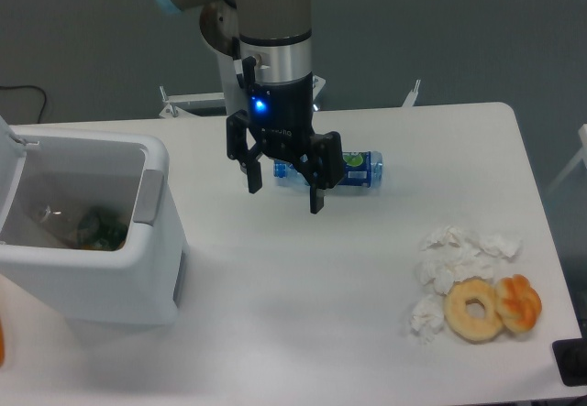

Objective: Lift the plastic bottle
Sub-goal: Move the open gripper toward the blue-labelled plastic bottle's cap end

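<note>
The plastic bottle (356,170) lies on its side on the white table (303,278), behind my gripper. It is clear with a blue label bearing green and white marks; its left part is hidden behind the gripper body. My gripper (286,189) hangs from above with its two black fingers spread wide apart, open and empty. The fingertips sit in front of the bottle and a little left of it, not around it.
A white bin (87,232) with its lid up stands at the left, with some waste inside. Crumpled white tissues (459,259) and a doughnut-like ring and a twisted pastry lie at the front right.
</note>
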Controlling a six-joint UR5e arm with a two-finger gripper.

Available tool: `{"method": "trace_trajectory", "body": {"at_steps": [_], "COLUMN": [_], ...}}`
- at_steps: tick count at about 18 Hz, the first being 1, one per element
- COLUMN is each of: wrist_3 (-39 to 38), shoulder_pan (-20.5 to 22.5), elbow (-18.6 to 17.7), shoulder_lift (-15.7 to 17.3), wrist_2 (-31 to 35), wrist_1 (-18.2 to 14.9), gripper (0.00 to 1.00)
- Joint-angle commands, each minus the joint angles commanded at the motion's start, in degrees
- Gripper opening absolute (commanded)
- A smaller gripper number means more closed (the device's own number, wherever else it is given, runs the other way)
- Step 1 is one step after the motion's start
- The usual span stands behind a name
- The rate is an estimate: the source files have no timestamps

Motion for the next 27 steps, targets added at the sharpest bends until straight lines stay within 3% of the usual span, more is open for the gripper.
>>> {"method": "trace_trajectory", "body": {"at_steps": [10,15,20,23,27], "wrist_3": [-0.3,0.2,13.6,17.1,25.9], "shoulder_pan": [-2.1,-2.4,-3.0,-3.2,-3.3], "elbow": [-1.6,-5.2,-7.8,-9.0,-12.9], "shoulder_lift": [-1.1,-1.1,-2.5,-2.7,-2.6], "wrist_2": [-0.9,-0.9,-0.3,-0.3,-0.2], "wrist_1": [0.8,1.8,1.4,1.3,0.6], "gripper": [1.0,1.0,1.0,1.0,1.0]}}
